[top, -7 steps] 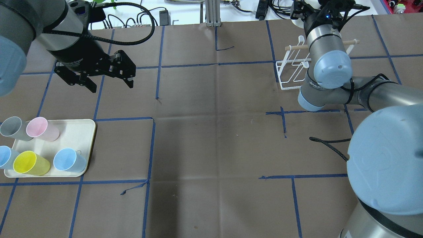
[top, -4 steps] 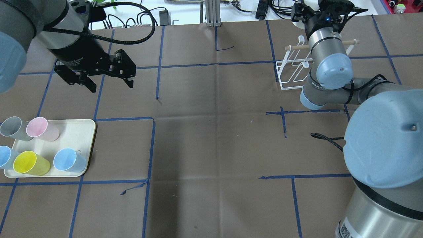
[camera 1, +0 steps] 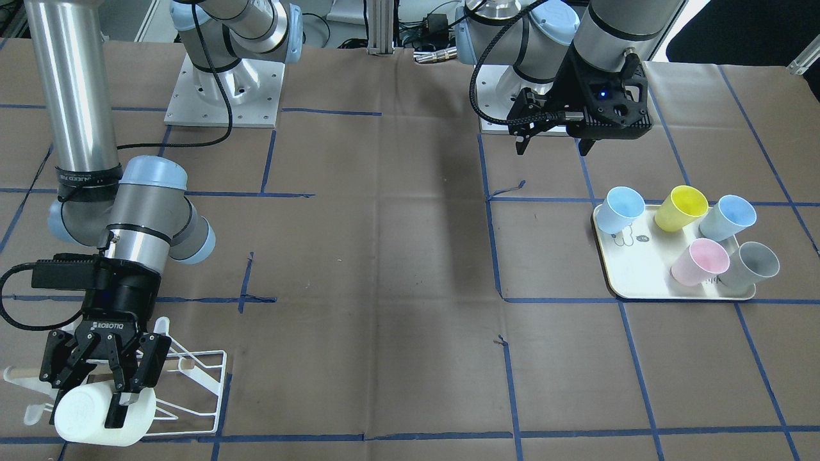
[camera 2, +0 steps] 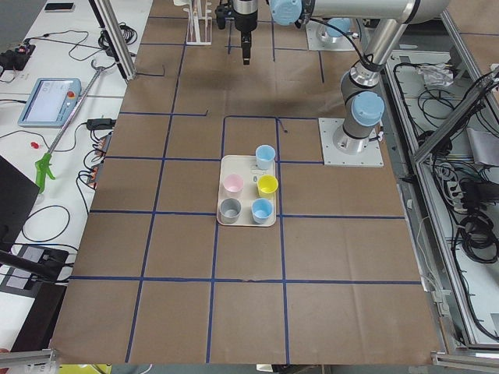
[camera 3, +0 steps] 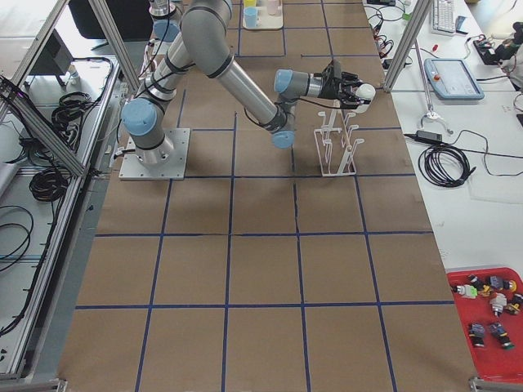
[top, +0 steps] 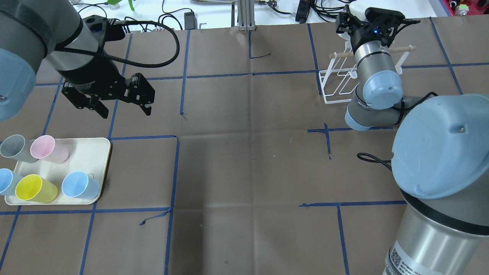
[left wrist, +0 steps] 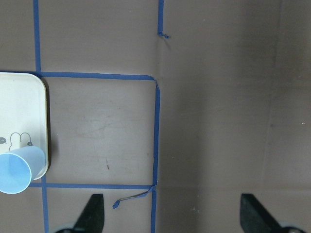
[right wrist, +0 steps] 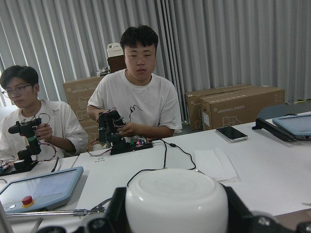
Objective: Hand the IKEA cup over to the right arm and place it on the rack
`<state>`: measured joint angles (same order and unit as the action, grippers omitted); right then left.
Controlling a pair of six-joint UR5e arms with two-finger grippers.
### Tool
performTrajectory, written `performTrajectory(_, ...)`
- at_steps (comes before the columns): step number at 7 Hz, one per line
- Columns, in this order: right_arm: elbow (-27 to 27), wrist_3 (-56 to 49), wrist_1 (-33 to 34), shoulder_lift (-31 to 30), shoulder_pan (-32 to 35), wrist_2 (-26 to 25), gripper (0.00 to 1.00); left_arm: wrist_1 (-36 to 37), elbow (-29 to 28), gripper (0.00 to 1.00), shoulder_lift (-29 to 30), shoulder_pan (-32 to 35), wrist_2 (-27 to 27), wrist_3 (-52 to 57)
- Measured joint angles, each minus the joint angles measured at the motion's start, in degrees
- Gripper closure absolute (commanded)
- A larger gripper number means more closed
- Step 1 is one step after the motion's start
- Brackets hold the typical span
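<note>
My right gripper (camera 1: 96, 397) is shut on a white IKEA cup (camera 1: 96, 419), held on its side at the rack's outer end. In the right wrist view the cup's base (right wrist: 177, 199) fills the space between the fingers. The rack (top: 336, 84) is low white wire with a wooden rod across, at the table's far right. The right arm (top: 376, 82) stretches over the rack. My left gripper (top: 120, 105) hangs open and holds nothing above bare table, beyond the tray. In the left wrist view its fingertips (left wrist: 95, 208) stand wide apart.
A cream tray (top: 91, 152) at the near left holds several cups: grey, pink, yellow and two blue. A blue cup (left wrist: 14, 170) shows at its corner in the left wrist view. Two people (right wrist: 138, 104) sit at a white table past the rack.
The right arm has come down lower over the rack. The left gripper, still open, has drifted slightly toward the tray.
</note>
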<state>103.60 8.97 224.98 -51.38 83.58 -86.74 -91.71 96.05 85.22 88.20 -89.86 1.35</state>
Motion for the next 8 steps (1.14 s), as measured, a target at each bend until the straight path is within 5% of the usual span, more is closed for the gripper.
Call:
performTrajectory(4,1.67,-2.37,0.28,0.96,-0.16,-0.17,0.55,0.54,8.40,0.01,-2.60,-16.79,-1.58,18.11)
performTrajectory(5,1.80,-2.47,0.28,1.03,-0.16,-0.16,0.42,2.35,10.64,0.01,-2.63,-22.21,-1.58,23.55)
performTrajectory(6,1.87,-2.50,0.28,1.18,-0.16,-0.12,0.00,4.92,12.77,0.01,-2.62,-26.53,-1.61,28.10)
performTrajectory(8,1.88,-2.45,0.14,1.51,-0.17,-0.20,0.00,8.47,15.86,0.01,-2.69,-30.27,-1.59,31.07)
